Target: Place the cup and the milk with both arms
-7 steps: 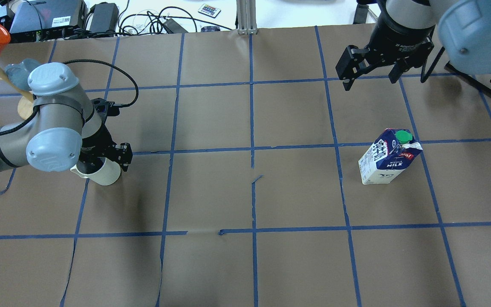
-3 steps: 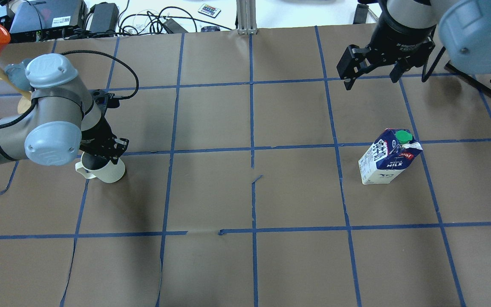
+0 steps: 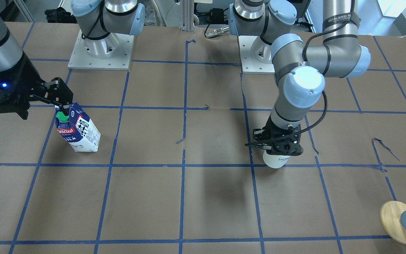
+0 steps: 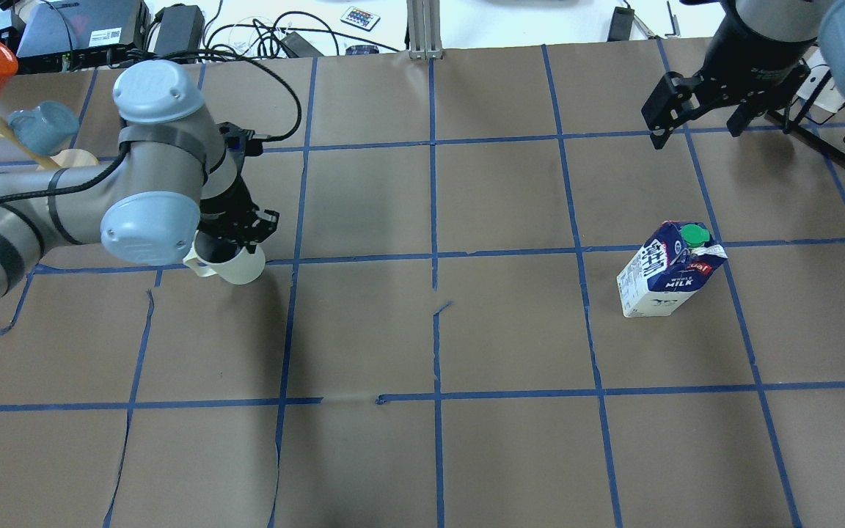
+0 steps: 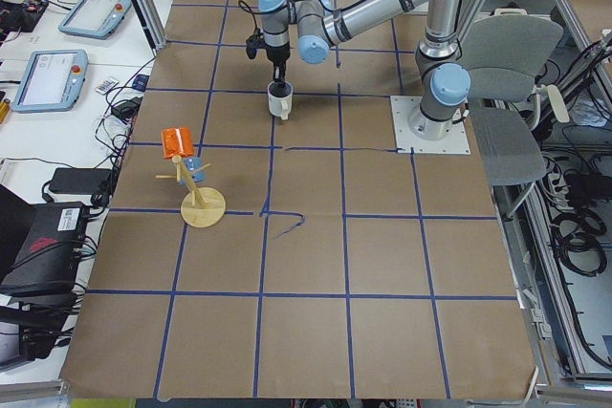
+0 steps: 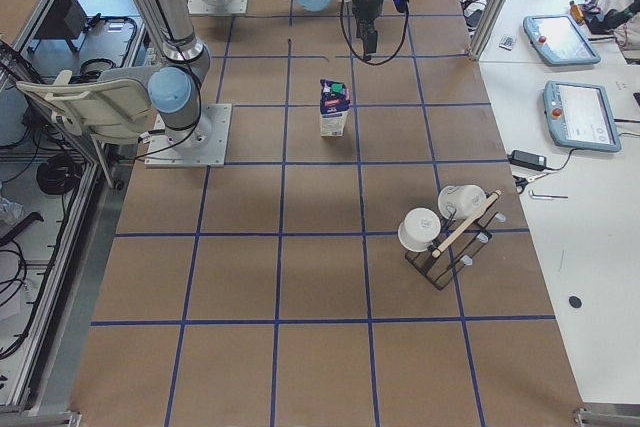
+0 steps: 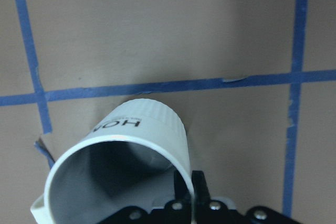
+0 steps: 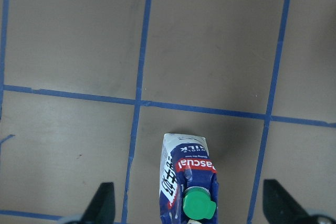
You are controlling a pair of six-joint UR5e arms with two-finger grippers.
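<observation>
Closest in, the left gripper was clamped on the cup, one finger down inside the rim and the other against the outer wall, as the left wrist view showed. The cup hung slightly tilted with its handle towards the robot's left. It looked to be lifted just clear of the table, over a blue tape line, though contact could not be ruled out. So the step in hand seemed to be carrying the cup to its spot. What that called for next was a level lowering so the base met the paper flat before the fingers let go. Further across, the milk stood upright and alone in its square on the robot's right, green cap up, touched by nothing. Beyond and above it, the right gripper hovered with its jaws spread wide and empty (its own camera saw the carton's top between the two fingers at the bottom edge of the picture). It would have to come down around the carton's sides and close before any lift. Against the picture a moment earlier, the left arm had carried the cup inwards, towards the middle of the table, and a little further from the robot. The right gripper had drifted outwards to the robot's right, no less open, while the milk had not shifted.
</observation>
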